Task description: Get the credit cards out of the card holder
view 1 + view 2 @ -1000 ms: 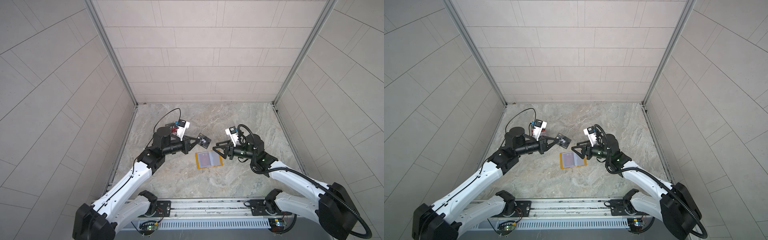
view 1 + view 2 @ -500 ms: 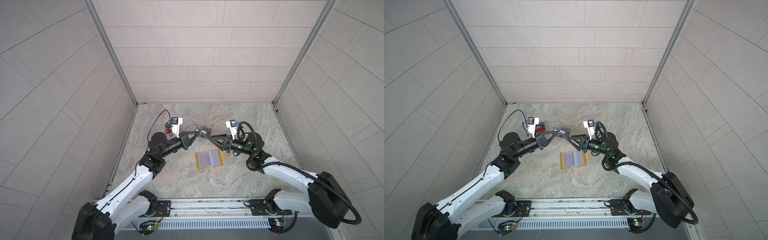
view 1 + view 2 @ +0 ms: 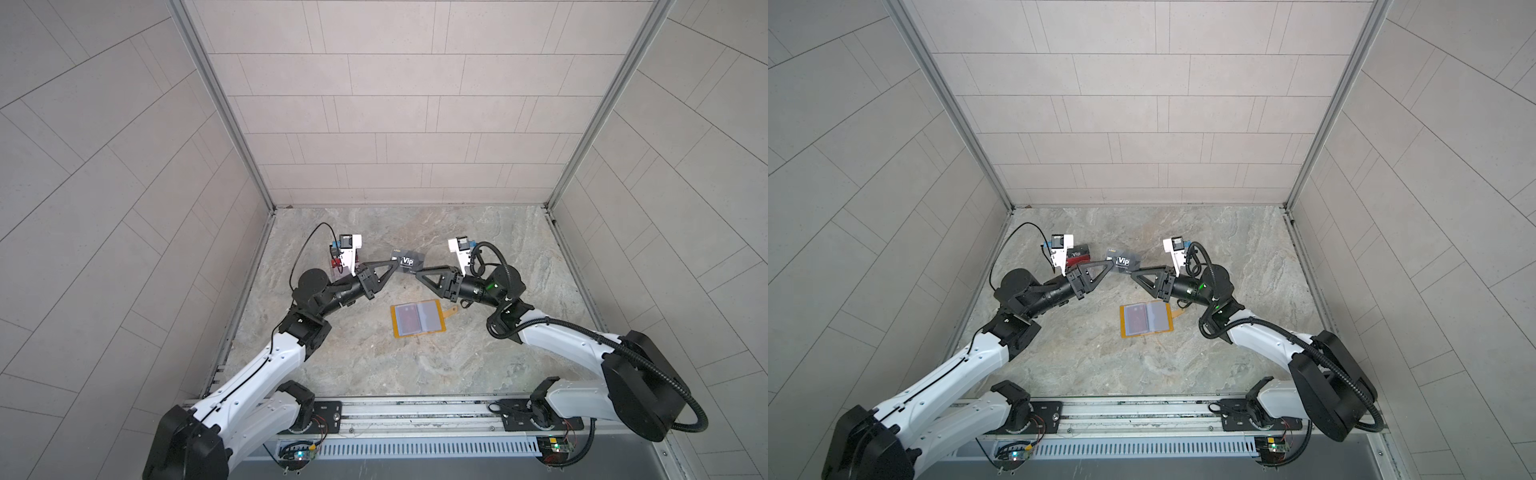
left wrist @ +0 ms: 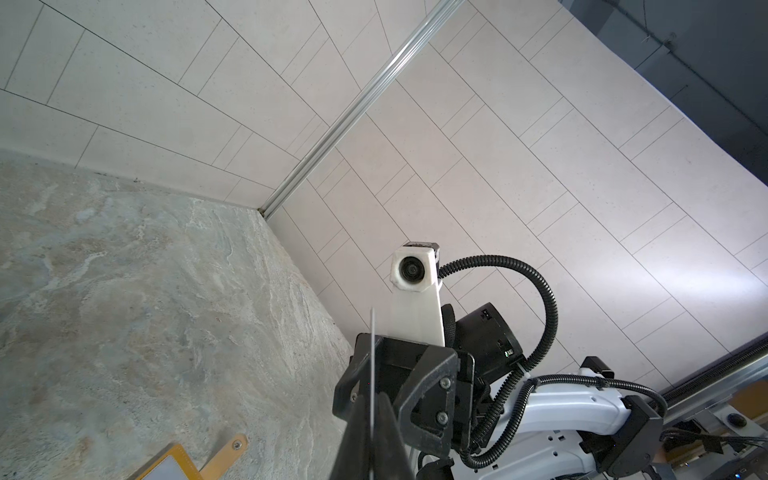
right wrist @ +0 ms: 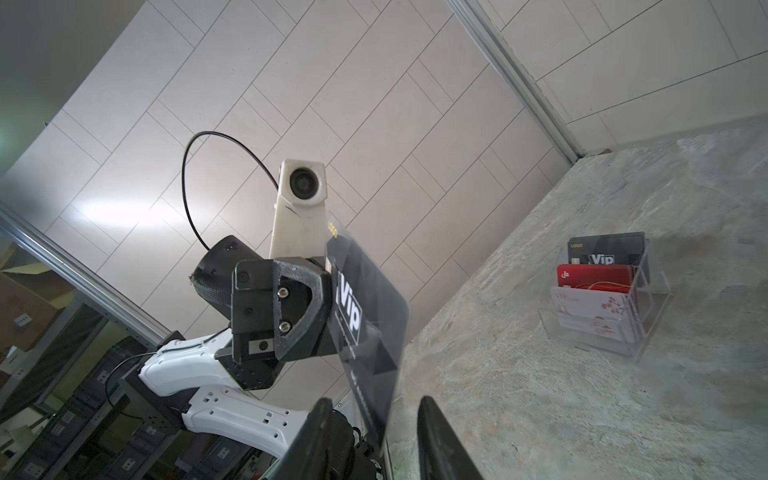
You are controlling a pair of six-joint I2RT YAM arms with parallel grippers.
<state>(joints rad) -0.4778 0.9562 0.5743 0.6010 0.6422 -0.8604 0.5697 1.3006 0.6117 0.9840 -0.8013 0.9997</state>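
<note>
My left gripper (image 3: 394,263) is shut on one end of the dark grey "Vip" card (image 3: 410,261), held in the air above the table's back middle. In the left wrist view the card (image 4: 372,365) shows edge-on between the closed fingers. My right gripper (image 3: 418,273) faces it, and in the right wrist view its jaws (image 5: 375,400) straddle the card's (image 5: 365,316) free end with a gap on each side. The mustard-yellow card holder (image 3: 417,319) lies open and flat below both grippers, and a reddish card (image 3: 405,316) shows through its left sleeve.
A clear tiered stand (image 5: 602,299) with a dark, a red and a white card stands at the back left, partly behind the left wrist camera (image 3: 1077,254). Tiled walls close in three sides. The holder's snap tab (image 4: 226,451) points right.
The left gripper has carried the Vip card up and toward the back. The right gripper has come up to meet it, and its jaws have narrowed around the card's free end.
</note>
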